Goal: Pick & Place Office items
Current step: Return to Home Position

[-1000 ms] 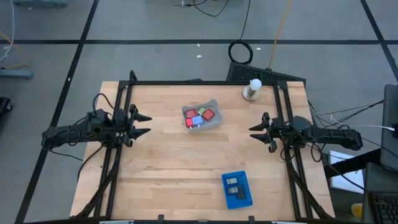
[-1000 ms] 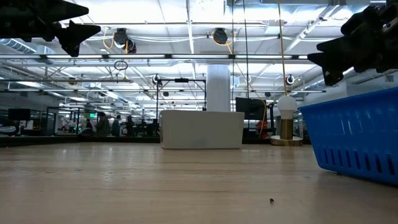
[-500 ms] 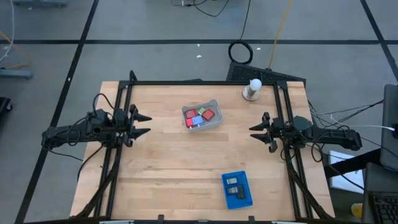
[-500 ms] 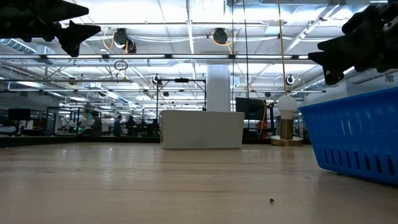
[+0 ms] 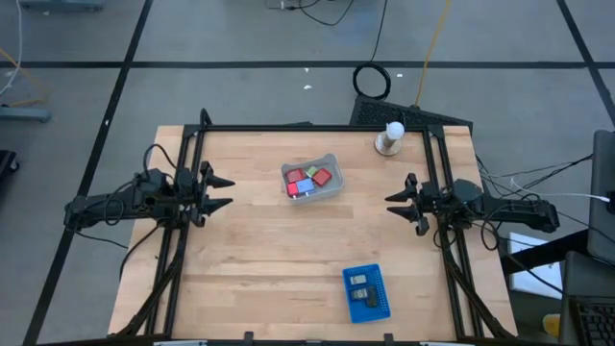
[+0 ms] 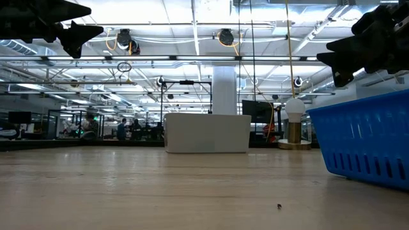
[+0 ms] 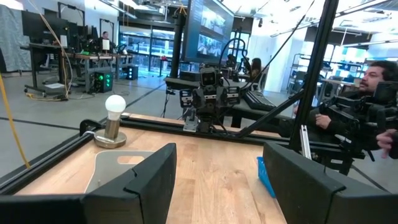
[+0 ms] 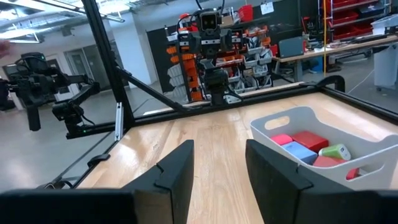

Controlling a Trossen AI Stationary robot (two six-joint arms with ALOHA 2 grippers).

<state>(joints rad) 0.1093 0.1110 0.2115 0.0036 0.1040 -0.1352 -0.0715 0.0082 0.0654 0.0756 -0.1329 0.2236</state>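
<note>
Pale wood forms the table (image 5: pixel 259 259), and the two arms sit at its opposite side edges. At the left edge the left gripper (image 5: pixel 229 192) points inward over the boards. Its two fingers are spread wide and nothing is between them. The low view shows it held well above the tabletop.

Right of it, toward the far middle of the table, stands the pale bin (image 5: pixel 336 188), set at a slight angle. Most of the office items (image 5: pixel 321 177) lie inside it. The right wrist view shows three red blocks (image 8: pixel 311 139), a light blue block (image 8: pixel 298 151) and a green piece (image 8: pixel 339 151) packed close together on its floor.

Further right and near the front edge lies the blue tray (image 5: pixel 383 306), well apart from the bin. It holds three pieces (image 5: pixel 366 299), two greyish and one dark. They are too small to say what kind they are.

At the far right corner a lamp (image 5: pixel 389 139) with a white bulb stands upright on its round base, just beside the frame rail.

At the right edge the right gripper (image 5: pixel 392 206) faces the left one across the table, likewise raised clear of the wood. Its fingers are parted, less widely than the left gripper's, and it holds nothing.

Beyond the table, the left wrist view catches a person (image 7: pixel 373 81) off in the room.
</note>
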